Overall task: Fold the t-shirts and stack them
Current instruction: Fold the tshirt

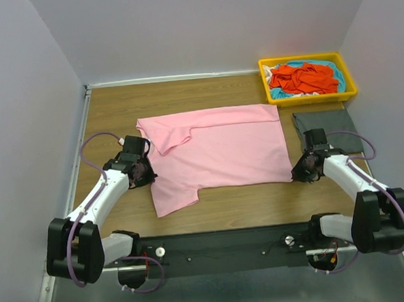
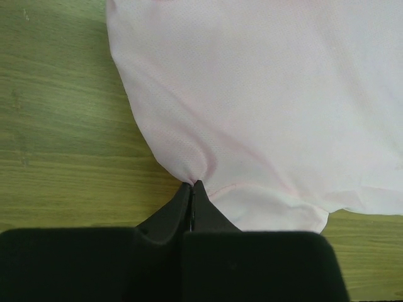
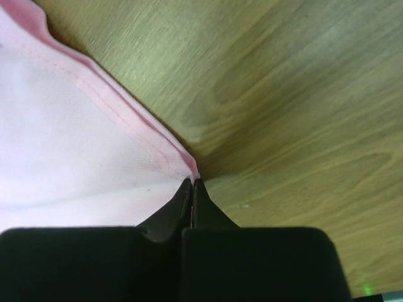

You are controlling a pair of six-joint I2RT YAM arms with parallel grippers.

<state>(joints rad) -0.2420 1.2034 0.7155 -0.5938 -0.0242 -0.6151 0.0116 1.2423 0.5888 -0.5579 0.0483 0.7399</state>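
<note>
Up past the far right corner of the pink t-shirt [image 1: 223,149] you have the yellow tray [image 1: 313,99], and it holds a crumpled orange-red t-shirt [image 1: 301,78] lying on a turquoise t-shirt [image 1: 337,76]. The turquoise one shows only at the edges, so you cannot tell how it lies. Just right of the pink t-shirt lies the dark grey t-shirt [image 1: 326,122], its near edge hidden behind your right arm. The pink t-shirt is spread flat on the wooden table [image 1: 115,109], far left sleeve folded onto its body. Your left gripper [image 2: 192,184] is clenched on its left edge, and your right gripper [image 3: 192,181] is clenched on its near right corner. Both wrist views cut the shirt off.
</note>
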